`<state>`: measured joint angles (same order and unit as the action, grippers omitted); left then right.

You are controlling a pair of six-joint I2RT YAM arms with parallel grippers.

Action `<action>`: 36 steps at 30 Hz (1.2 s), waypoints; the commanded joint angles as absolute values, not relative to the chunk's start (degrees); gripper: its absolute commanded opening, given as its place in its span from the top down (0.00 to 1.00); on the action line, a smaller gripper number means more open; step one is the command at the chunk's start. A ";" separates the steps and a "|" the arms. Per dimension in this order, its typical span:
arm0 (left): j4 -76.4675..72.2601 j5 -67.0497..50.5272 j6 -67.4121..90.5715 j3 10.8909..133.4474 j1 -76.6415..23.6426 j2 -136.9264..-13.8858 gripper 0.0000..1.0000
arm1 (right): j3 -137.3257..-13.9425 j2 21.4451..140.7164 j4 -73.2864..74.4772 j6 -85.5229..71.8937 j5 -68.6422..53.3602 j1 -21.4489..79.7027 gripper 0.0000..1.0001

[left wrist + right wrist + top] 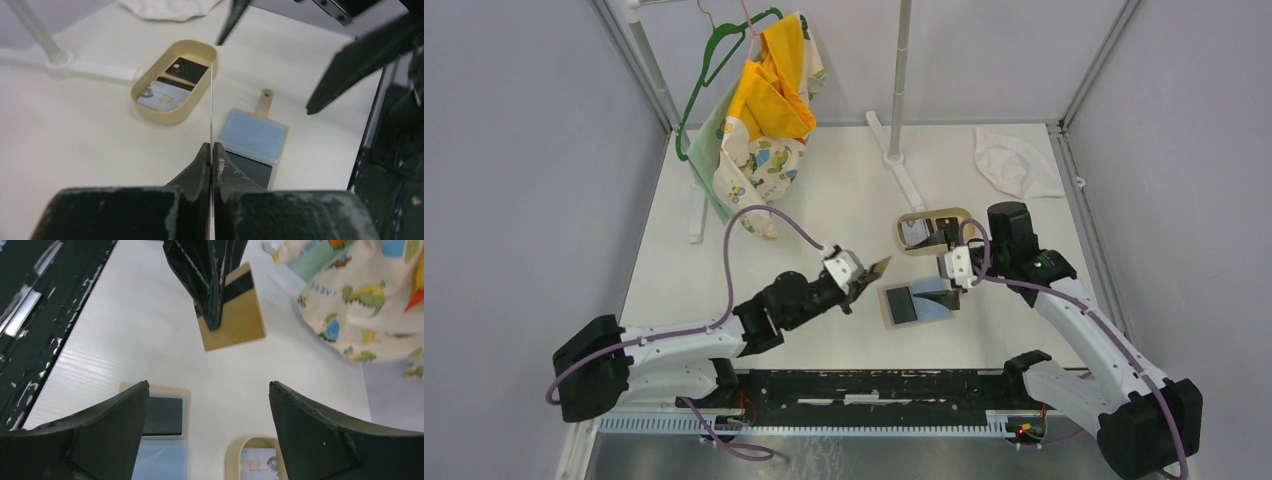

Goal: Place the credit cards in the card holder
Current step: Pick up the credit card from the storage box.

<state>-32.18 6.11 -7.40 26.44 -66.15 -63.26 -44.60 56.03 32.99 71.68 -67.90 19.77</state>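
Note:
The tan card holder (904, 304) lies open on the table, light blue and dark inside; it also shows in the left wrist view (256, 142) and the right wrist view (161, 427). My left gripper (864, 279) (211, 148) is shut on a gold credit card (880, 267) (235, 317), held in the air left of the holder and seen edge-on (211, 100) in the left wrist view. More cards, one dark (187, 70) and one white (159, 96), lie in the oval tan tray (932, 217) (150, 107). My right gripper (939, 265) (208, 386) is open and empty, hovering between the tray and the holder.
A green hanger with a yellow and dinosaur-print garment (759, 115) hangs at the back left. A white cloth (1016, 160) lies at the back right. A white stand foot (906, 175) sits behind the tray. A black rail (874, 385) runs along the near edge.

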 commanded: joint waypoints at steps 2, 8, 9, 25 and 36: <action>-39.45 -1.70 31.89 22.50 -54.17 -59.66 0.98 | -44.18 61.32 7.90 32.75 -61.92 19.78 0.05; -36.55 -3.07 56.87 25.10 -50.31 -62.47 0.98 | -40.00 67.54 -7.30 13.12 -64.16 20.11 0.02; -36.30 -2.11 60.38 25.25 -50.16 -62.86 0.98 | -39.66 68.26 -8.73 10.58 -64.44 20.13 0.02; -35.97 3.27 68.69 27.89 -49.99 -63.97 0.98 | -36.68 75.37 -25.73 -17.43 -67.40 23.57 0.03; -39.90 0.29 65.48 28.65 -50.01 -67.74 0.98 | -35.62 75.56 -31.04 -23.94 -66.90 24.42 0.16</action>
